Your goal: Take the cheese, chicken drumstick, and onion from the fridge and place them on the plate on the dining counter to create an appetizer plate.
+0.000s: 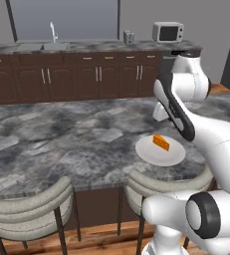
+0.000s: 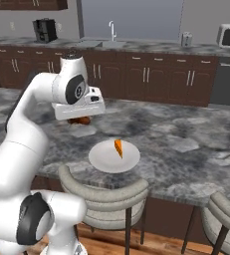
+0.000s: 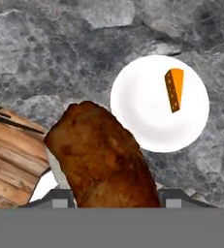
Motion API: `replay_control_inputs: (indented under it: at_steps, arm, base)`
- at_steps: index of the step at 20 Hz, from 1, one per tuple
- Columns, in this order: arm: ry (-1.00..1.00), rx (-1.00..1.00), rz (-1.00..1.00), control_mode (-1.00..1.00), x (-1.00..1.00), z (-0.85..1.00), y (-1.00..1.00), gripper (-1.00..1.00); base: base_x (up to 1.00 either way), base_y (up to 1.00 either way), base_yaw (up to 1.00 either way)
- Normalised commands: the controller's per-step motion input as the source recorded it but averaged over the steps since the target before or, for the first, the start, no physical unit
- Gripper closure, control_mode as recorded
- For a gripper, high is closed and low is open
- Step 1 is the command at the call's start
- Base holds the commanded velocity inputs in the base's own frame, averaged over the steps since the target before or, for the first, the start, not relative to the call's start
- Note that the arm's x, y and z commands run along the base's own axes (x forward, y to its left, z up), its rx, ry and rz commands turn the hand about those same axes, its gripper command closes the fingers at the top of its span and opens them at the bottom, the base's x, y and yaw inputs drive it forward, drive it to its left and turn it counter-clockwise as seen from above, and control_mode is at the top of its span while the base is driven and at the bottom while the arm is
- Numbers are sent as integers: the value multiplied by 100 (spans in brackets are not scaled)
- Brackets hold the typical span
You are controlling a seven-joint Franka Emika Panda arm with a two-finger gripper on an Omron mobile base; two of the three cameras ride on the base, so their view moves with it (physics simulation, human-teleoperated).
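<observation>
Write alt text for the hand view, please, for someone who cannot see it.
A brown chicken drumstick sits gripped between the jaws, close to the camera. Beyond it, a white plate holding an orange cheese wedge rests on the grey marbled dining counter.

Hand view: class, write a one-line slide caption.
Chicken drumstick held between the fingers above the dining counter, near the plate holding the cheese.
</observation>
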Motion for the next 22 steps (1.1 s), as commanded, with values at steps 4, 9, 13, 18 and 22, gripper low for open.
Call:
replay_control_inputs:
  at_steps: [4,9,13,18,22]
  arm:
    - [7,4,-32,-100,0,-26,0,100]
    - [0,3,-33,-100,0,-38,0,100]
    - [0,0,-21,-100,17,-47,0,100]
    - [0,0,-10,-100,36,-57,-3,100]
    - [2,0,0,-100,48,-60,-10,100]
  base:
    - [0,0,0]
    - [0,0,0]
    - [0,0,0]
    - [0,0,0]
    - [0,0,0]
